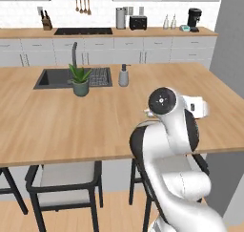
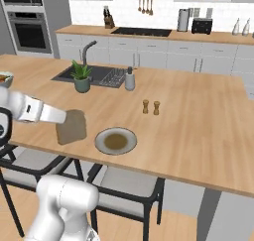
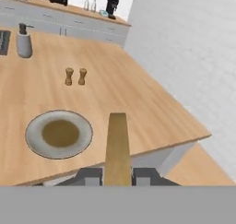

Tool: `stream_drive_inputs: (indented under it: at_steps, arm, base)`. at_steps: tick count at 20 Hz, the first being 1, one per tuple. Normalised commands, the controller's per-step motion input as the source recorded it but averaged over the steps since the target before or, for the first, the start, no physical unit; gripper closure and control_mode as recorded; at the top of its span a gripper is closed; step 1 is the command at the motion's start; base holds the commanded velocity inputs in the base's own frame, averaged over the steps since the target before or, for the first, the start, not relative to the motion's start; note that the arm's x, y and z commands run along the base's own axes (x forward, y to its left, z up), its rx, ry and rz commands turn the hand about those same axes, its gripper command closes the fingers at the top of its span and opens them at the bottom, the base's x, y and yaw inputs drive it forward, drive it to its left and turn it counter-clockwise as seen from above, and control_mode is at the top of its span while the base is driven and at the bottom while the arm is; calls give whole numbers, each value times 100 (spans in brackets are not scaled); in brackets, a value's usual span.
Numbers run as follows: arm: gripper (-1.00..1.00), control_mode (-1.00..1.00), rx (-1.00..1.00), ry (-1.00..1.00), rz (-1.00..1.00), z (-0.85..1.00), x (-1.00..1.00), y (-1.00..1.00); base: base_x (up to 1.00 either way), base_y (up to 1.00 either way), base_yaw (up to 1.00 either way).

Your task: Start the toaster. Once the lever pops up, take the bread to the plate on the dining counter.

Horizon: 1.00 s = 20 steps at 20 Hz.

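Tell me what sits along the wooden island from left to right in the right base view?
Small green potted plant → round cream plate with darker middle → grey soap dispenser → two small wooden shakers.

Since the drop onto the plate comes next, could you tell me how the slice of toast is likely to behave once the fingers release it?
The toast hangs straight and unbent from the fingers, so it is probably stiff. It looks thin and small beside the plate, so likely light. Held on edge, it would probably topple flat rather than stand, and may land partly off the plate.
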Motion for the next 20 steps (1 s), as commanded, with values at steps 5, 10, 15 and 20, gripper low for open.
stream_drive_inputs:
  at_steps: [5,10,15,20]
  arm:
    - [100,-100,-2,1,-48,-19,67,0]
    - [100,-100,0,9,-23,-21,70,-4]
    - [100,-100,0,10,-8,-52,75,-18]
    - [100,-100,0,13,-4,-66,65,-35]
  base:
    - [0,0,0]
    - [0,0,0]
    - [0,0,0]
    - [0,0,0]
